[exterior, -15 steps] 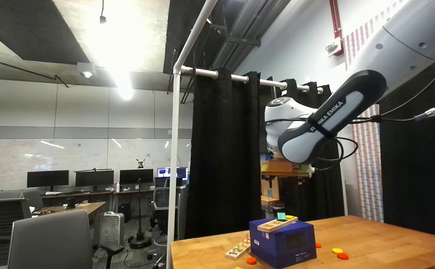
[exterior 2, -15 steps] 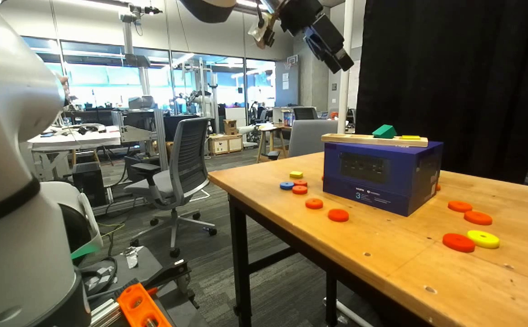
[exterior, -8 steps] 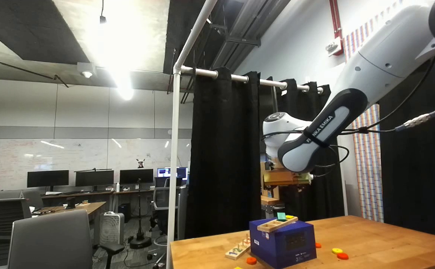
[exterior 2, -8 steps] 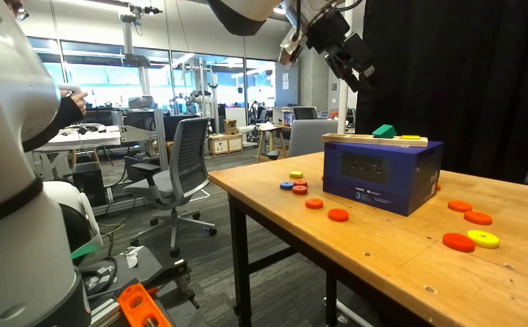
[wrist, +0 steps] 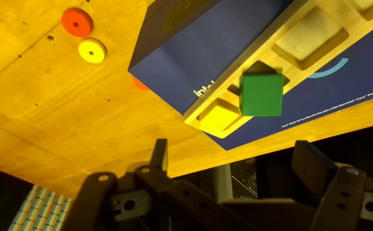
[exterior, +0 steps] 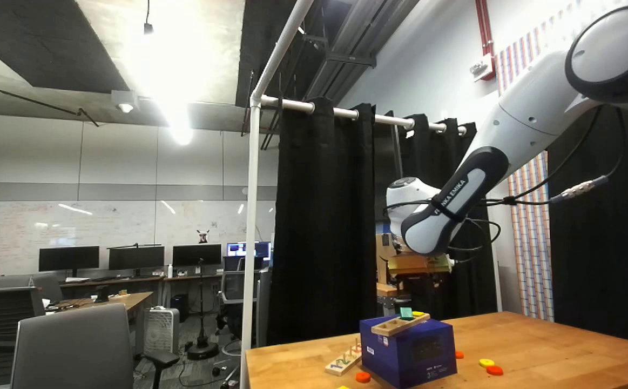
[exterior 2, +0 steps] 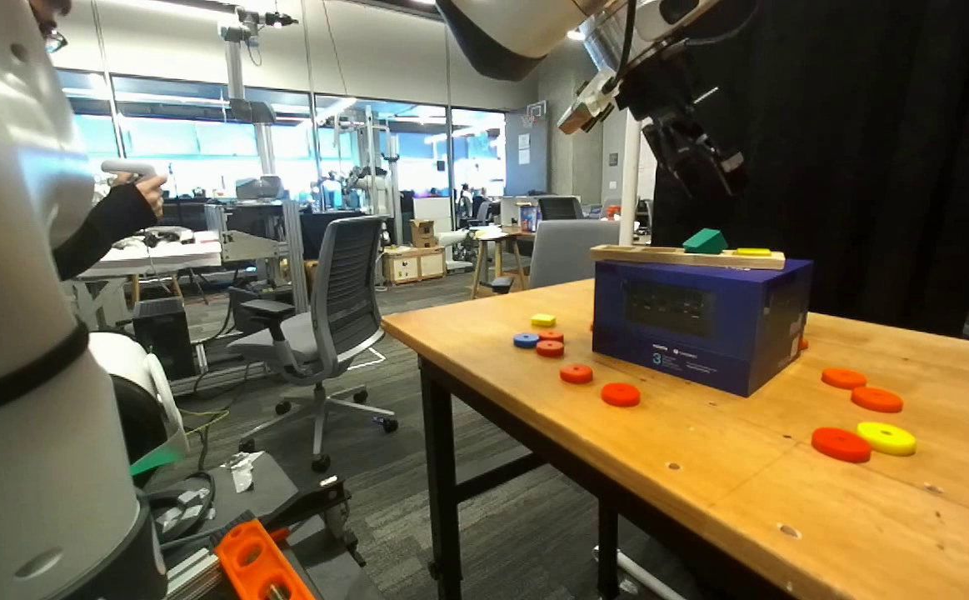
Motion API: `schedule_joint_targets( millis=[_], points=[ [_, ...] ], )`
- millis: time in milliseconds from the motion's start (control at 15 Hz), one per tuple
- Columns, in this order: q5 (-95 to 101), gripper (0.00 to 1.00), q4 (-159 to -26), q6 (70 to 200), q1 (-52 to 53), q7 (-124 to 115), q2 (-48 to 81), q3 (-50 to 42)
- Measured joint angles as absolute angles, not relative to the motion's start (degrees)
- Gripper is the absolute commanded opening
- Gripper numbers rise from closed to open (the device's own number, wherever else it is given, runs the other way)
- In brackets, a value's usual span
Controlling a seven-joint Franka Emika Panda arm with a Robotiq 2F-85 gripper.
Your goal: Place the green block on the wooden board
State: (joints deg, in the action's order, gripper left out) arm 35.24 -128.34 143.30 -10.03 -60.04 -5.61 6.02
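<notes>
The green block [exterior 2: 705,242] sits tilted on the wooden board [exterior 2: 651,254], which lies on top of a dark blue box. Both also show in an exterior view, the block [exterior: 406,313] and the board [exterior: 392,327]. In the wrist view the green block [wrist: 261,95] rests across a recess of the board [wrist: 343,18], beside a yellow piece [wrist: 220,115] in the end recess. My gripper [wrist: 231,142] is open, with nothing between its fingers. In an exterior view the gripper [exterior 2: 711,185] hangs above the board, apart from the block.
The dark blue box [exterior 2: 674,333] stands on the wooden table [exterior 2: 701,450]. Orange-red discs [exterior 2: 621,394], a yellow disc [exterior 2: 886,438] and a blue disc [exterior 2: 526,340] lie around it. A pegged board [exterior: 344,362] lies beside the box. A curtain [exterior 2: 834,167] hangs behind.
My gripper has come down and closer to the box and board, moving rightward in an exterior view. It stays off the block. The green block, board and box have not moved.
</notes>
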Motion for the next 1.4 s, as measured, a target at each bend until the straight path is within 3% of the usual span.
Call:
schedule_joint_targets(
  millis=[1267, 1333, 1400],
  points=[
    [25.5, 1.00, -125.3, 143.7, -5.0, -54.9, 1.0, 2.0],
    [25.5, 0.75, -125.3, 143.7, -4.9, -54.9, 1.1, 1.8],
    [25.5, 0.73, -125.3, 143.7, -4.9, -54.9, 1.1, 1.7]
  ],
)
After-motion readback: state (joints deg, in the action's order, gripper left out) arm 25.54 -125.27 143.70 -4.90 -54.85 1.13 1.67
